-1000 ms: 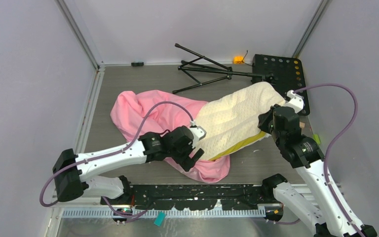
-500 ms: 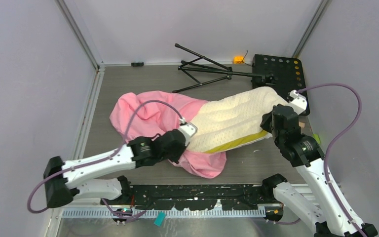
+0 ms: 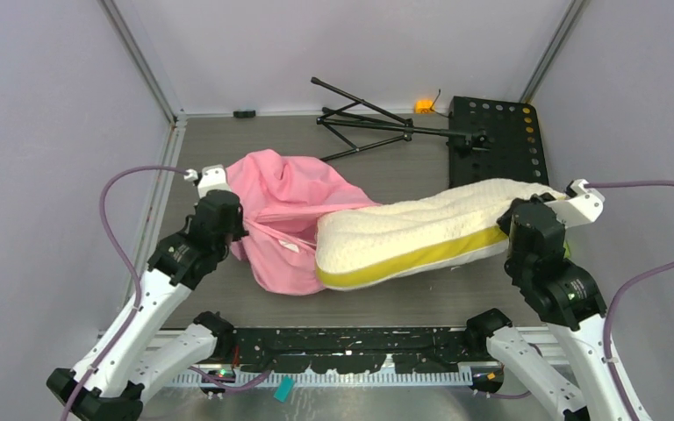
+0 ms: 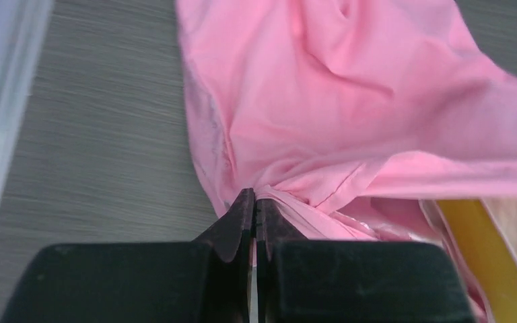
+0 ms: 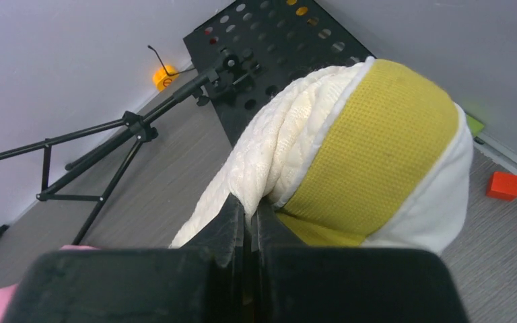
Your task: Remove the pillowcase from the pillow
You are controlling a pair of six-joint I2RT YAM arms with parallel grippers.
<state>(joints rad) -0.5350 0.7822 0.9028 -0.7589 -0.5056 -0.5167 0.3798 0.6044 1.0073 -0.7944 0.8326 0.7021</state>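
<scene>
**Left gripper** (image 4: 254,204): clenched on a gathered fold of the limp pink fabric pillowcase (image 3: 285,189), at the left of the grey wood-grain table (image 3: 219,140). The fabric runs taut from this pinch toward the right. The grip appears to anchor the cover so that it can strip off leftward.

**Plump cream quilted pillow with a yellow edge band** (image 3: 421,230): lies across the table from centre to right. Only its left end sits at the pillowcase mouth, and the rest is bare. Extraction is judged nearly complete.

**Right gripper** (image 5: 245,214): clamped on the pillow's right end, at the seam between the quilted face and the yellow band. That end appears raised off the table. Opposed grips allow the two items to be pulled apart.

**Surroundings:**
- A black folded tripod stand (image 3: 364,123) lies just behind the pillowcase.
- A small orange object (image 3: 423,106) sits at the back wall.
- A black perforated plate (image 3: 496,132) lies behind the pillow's right end.
- A red block (image 5: 505,185) rests near the right wall.

The right wall stands close to the right arm and probably limits further rightward travel.
</scene>
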